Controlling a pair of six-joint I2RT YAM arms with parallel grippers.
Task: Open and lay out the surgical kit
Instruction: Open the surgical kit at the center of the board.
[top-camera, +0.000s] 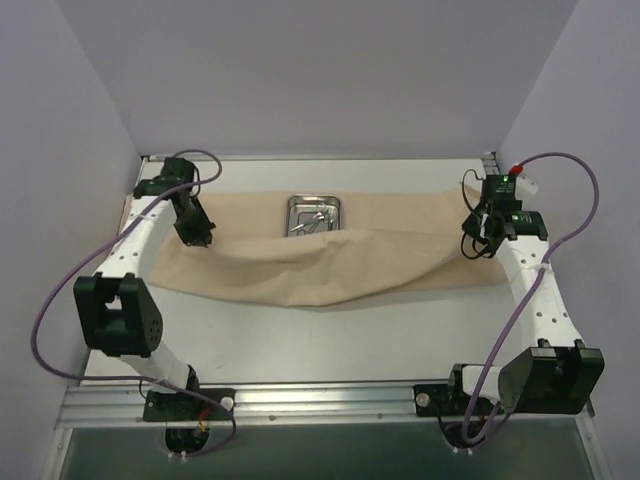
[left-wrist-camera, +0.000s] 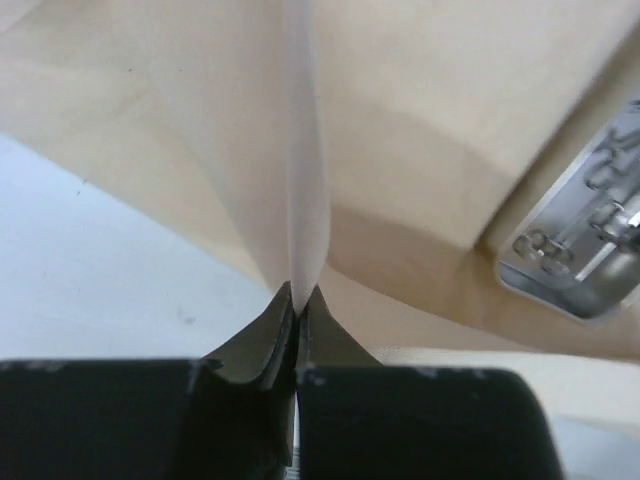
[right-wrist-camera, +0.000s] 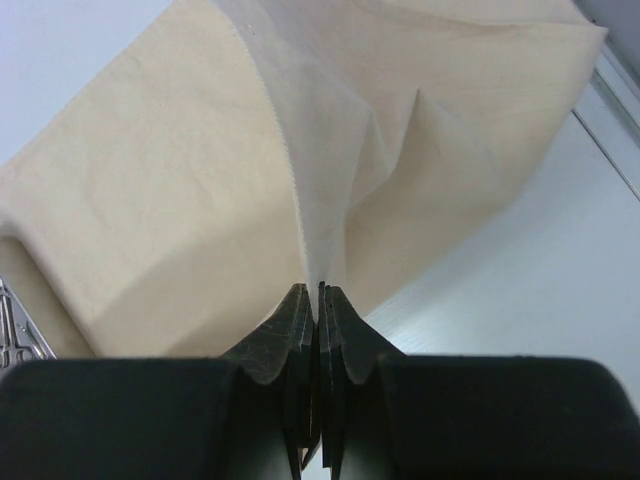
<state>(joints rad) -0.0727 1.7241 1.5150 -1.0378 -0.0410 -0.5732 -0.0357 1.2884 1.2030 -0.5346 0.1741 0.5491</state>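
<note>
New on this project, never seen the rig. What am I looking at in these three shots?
Two robot arms are bolted at the near edge of the table. The wide picture is from a camera above and behind them: left arm on the left, right arm on the right. The other two come from a camera on each wrist. On the table lies a beige cloth, with a steel tray of instruments on it. The left fingers are shut on a fold of the cloth; the right fingers are shut on its other end, so that edge is raised.
</note>
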